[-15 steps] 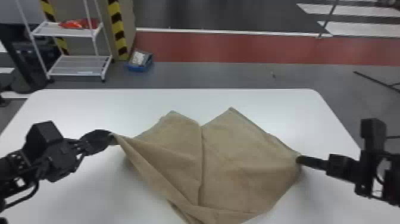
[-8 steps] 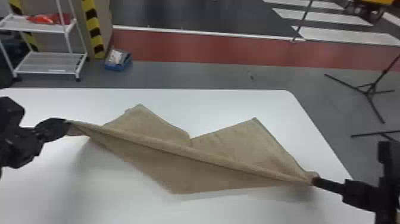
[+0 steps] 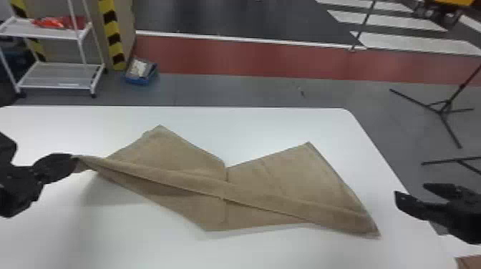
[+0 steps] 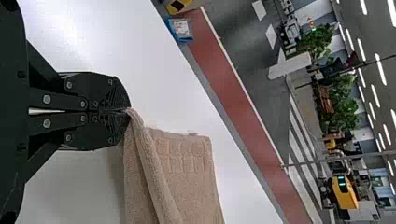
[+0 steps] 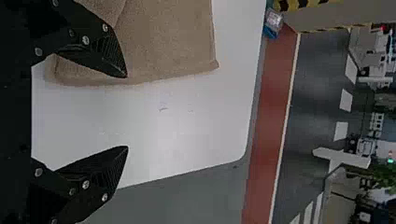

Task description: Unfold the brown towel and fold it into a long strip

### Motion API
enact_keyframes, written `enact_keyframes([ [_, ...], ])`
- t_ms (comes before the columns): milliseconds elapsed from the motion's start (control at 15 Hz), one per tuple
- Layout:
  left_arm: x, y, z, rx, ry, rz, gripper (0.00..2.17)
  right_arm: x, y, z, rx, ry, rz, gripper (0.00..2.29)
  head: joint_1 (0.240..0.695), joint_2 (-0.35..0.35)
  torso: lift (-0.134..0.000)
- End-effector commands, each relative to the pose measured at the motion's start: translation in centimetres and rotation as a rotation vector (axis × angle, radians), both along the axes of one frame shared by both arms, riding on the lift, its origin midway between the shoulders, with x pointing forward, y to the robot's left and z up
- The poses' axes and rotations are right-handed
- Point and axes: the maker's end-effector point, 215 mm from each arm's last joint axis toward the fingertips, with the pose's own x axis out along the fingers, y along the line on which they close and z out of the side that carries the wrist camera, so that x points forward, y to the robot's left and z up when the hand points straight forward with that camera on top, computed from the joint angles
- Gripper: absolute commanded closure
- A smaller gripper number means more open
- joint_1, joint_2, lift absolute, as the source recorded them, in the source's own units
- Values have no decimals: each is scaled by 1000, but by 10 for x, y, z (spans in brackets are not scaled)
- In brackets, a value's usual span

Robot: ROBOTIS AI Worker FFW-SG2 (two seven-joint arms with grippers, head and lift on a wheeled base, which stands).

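Note:
In the head view the brown towel (image 3: 250, 186) lies across the table with a rolled-over fold running along its near side and two corners pointing to the far side. At its left end my left gripper (image 3: 73, 162) holds a corner slightly raised. The left wrist view has the left gripper (image 4: 127, 110) shut on the edge of the towel (image 4: 182, 163). My right gripper (image 3: 411, 195) stands open just right of the towel's right end. In the right wrist view the right gripper (image 5: 126, 112) has its fingers wide apart, and the towel (image 5: 168, 42) lies beside one of them.
The white table (image 3: 286, 123) has its right edge under the right gripper. A bit of brown cloth (image 3: 469, 262) shows at the head view's bottom right corner. Beyond the table stand a white shelf cart (image 3: 59, 75), a blue box (image 3: 141, 73) and a black tripod (image 3: 442, 109).
The right gripper has let go of the towel's right end, which now lies lower on the table. Earlier, the towel's near part was pulled over into a taut fold, and the head view swung right.

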Motion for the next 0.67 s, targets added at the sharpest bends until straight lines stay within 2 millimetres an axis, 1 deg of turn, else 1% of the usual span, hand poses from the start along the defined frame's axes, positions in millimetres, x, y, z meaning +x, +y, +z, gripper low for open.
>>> enact_keyframes([
  [0,-6,0,-2,1,4,-5,1625,3,-3,14,-211,9,124,53,695,-178,-126],
  [133,-10,-1,-4,3,9,-8,1625,-2,18,6,-339,86,302,56,695,-176,-126],
  [267,-14,-1,-6,4,12,-10,1625,-17,28,-15,-377,191,396,70,695,-160,-126],
  [333,-15,-1,-5,8,12,-11,1625,-24,28,-26,-414,248,436,76,695,-153,-126],
  [533,-17,0,-6,9,16,-12,1625,-36,8,-63,-475,395,444,103,695,-152,-126],
  [600,-17,0,-7,9,18,-12,1629,-39,6,-72,-470,424,450,134,695,-160,-126],
])
